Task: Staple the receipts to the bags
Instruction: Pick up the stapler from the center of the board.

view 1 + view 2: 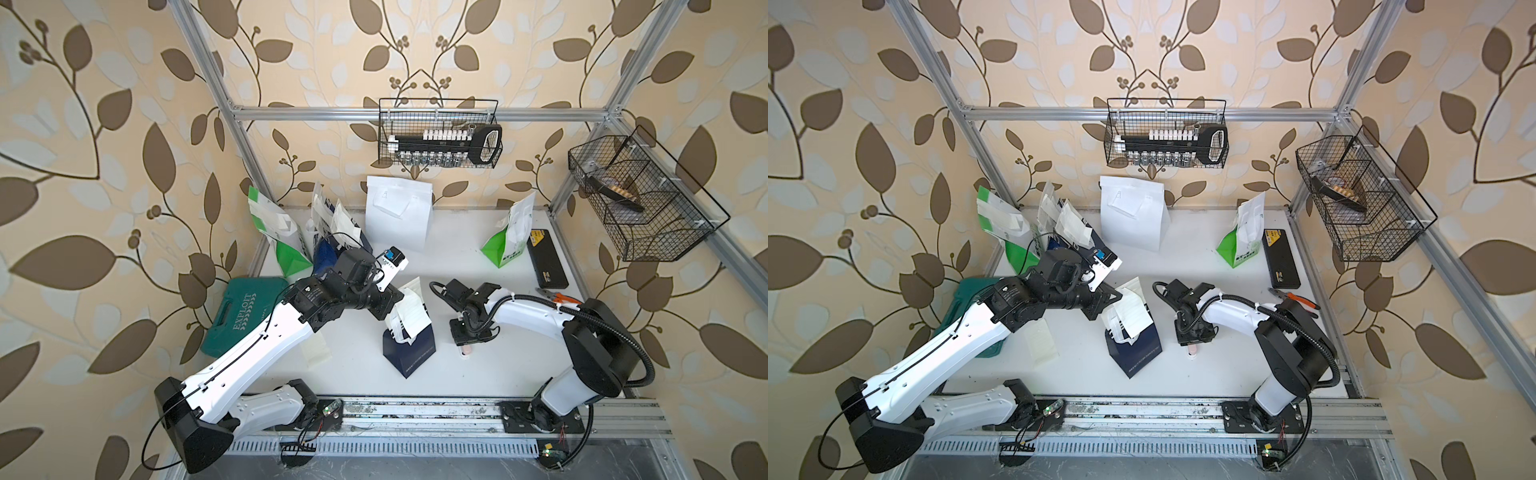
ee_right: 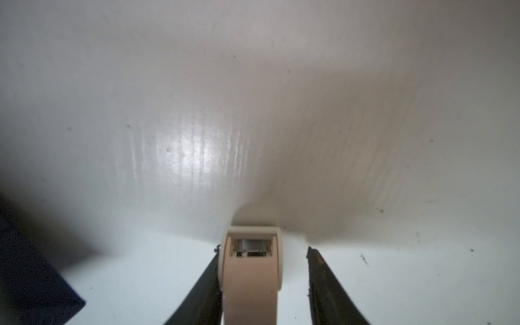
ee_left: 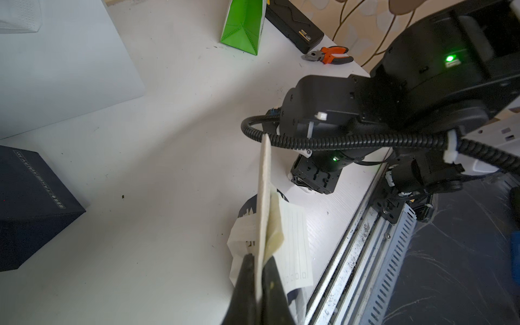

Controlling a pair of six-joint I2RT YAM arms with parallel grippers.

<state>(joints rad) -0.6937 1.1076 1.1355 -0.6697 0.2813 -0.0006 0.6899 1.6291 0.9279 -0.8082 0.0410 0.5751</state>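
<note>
Our left gripper (image 3: 257,260) pinches the rim of the navy bag (image 1: 409,357), a receipt (image 3: 295,233) just beside its fingers. Our right gripper (image 2: 263,249) stands part-open astride the stapler (image 2: 250,281), and we should centre the stapler between the jaws before squeezing.

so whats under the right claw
A pink and cream stapler lies on the white table between the right claw's open fingers, one touching its side. In both top views the claw hides all but its pink end.

Matt paper receipt (image 3: 295,233) above a glossy ribbed table (image 3: 168,140).
</note>
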